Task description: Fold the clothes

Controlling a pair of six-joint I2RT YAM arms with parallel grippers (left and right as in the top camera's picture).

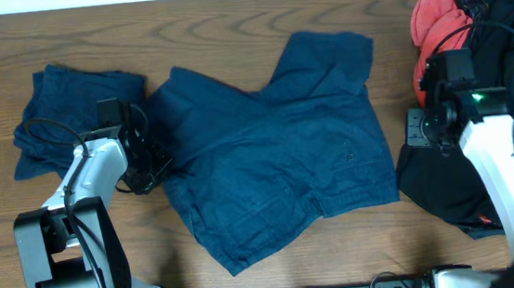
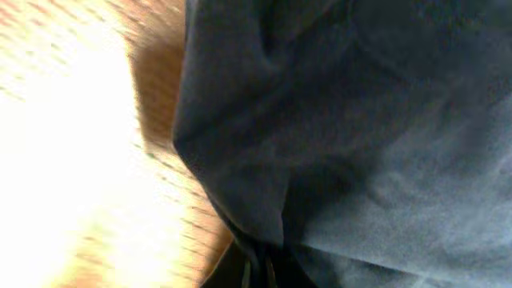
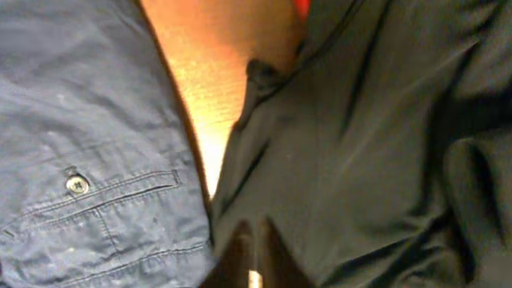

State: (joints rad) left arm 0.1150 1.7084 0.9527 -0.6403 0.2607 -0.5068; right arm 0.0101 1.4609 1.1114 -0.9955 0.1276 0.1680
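So, from overhead the navy shorts [image 1: 276,152] lie spread mid-way across the table [image 1: 227,16], with a second navy garment [image 1: 64,119] bunched to their left. The left gripper [image 1: 147,163] sits at the shorts' left edge, and the right gripper [image 1: 427,131] is by a black garment [image 1: 438,189] below a red cloth [image 1: 437,16]. The left wrist view is blurry, but the jaws are pinched shut on a fold of the shorts. Right wrist: the jaws are closed at the black garment's edge, can't tell if they caught any. The shorts' pocket button [image 3: 77,185] shows to the left.
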